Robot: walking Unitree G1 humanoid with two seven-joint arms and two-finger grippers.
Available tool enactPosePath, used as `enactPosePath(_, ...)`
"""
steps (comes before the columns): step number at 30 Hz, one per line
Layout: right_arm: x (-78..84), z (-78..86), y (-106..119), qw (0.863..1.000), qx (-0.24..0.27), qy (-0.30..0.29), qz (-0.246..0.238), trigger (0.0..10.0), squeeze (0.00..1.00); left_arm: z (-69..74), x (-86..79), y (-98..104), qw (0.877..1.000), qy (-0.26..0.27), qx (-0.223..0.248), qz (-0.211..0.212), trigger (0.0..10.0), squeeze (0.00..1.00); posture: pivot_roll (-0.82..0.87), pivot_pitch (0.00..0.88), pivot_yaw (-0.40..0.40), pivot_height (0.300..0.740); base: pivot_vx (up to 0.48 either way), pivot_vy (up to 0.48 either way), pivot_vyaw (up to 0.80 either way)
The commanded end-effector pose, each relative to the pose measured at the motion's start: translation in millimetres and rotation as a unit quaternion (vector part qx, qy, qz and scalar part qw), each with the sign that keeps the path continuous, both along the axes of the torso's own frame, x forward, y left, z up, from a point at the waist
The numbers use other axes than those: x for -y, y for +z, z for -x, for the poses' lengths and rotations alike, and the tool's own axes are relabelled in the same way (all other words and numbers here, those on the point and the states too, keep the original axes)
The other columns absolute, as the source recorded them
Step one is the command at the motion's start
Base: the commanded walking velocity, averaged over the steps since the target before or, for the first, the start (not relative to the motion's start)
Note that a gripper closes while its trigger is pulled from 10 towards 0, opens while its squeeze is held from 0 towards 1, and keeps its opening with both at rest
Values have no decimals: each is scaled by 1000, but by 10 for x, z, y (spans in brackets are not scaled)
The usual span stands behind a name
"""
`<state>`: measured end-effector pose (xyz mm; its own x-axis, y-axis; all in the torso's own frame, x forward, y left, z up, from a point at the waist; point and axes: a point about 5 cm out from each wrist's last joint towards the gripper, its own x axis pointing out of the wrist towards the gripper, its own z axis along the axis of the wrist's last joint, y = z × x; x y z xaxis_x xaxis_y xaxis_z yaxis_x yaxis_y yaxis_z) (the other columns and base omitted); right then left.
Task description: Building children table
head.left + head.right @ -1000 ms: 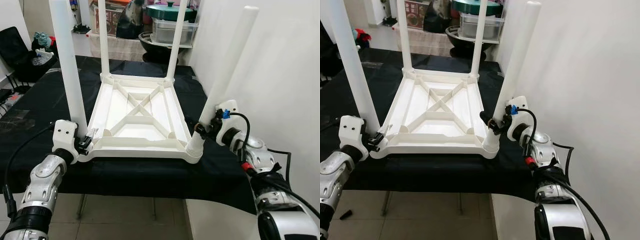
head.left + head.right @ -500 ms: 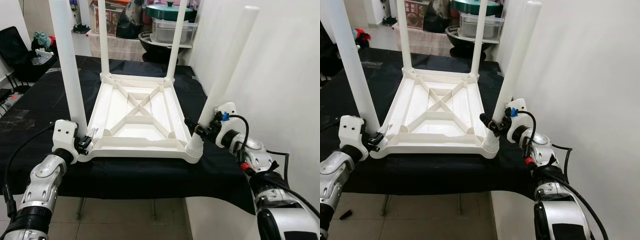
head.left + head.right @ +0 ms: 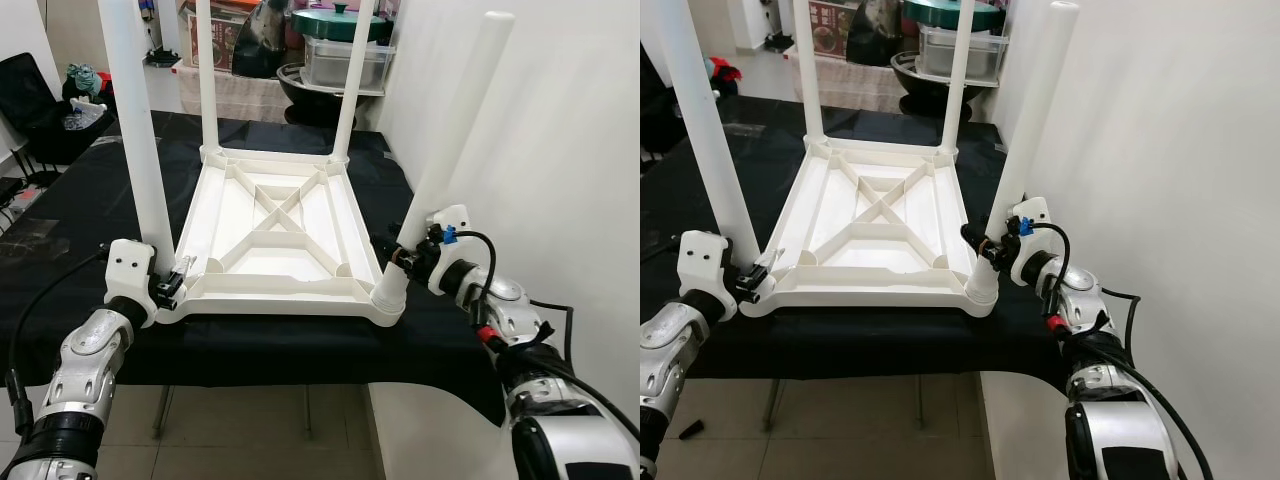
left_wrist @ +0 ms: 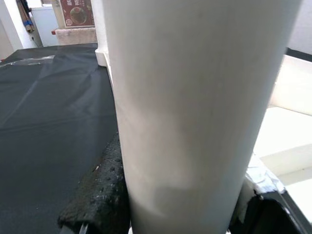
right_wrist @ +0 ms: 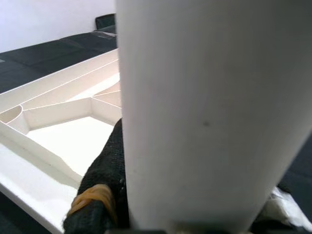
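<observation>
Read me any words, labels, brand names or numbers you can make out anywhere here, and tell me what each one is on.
No text can be read.
Red carton behind the black-covered table: printed design, too small and blurred.
Upturned white table and its legs: no markings seen.

You have a counter (image 3: 90, 200) draped in a black cloth (image 3: 300, 350) that hangs over its near edge. Lying directly on that cloth is the white children's table (image 3: 275, 235), upside down, with its four legs pointing up.
</observation>
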<state>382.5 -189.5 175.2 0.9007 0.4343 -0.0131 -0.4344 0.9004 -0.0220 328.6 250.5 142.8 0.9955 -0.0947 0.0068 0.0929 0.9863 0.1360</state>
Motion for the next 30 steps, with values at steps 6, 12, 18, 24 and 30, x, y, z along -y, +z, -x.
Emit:
enactPosePath(6,506,274,-320,867,-68,-489,-71,0,0,57,-119,-122,999,27,-30,-5,10000,0,100,0,-130,740,0,0,0)
enactPosePath(12,-28,337,-365,907,-75,-403,-93,5882,0,46,-97,-128,999,22,-33,-8,10000,0,97,0,-124,740,0,0,0)
enactPosePath(18,-201,291,-121,943,-17,-310,-116,10000,1000,7,-110,-86,999,24,-30,-10,10000,0,92,0,-122,740,0,0,0)
enactPosePath(24,-91,232,246,992,41,-60,-101,10000,0,22,-111,-96,999,22,-30,-8,10000,0,89,0,-124,740,0,0,0)
enactPosePath(30,52,366,156,993,14,117,-9,10000,0,5,-100,-85,999,20,-27,-6,10000,0,92,0,-128,740,0,0,0)
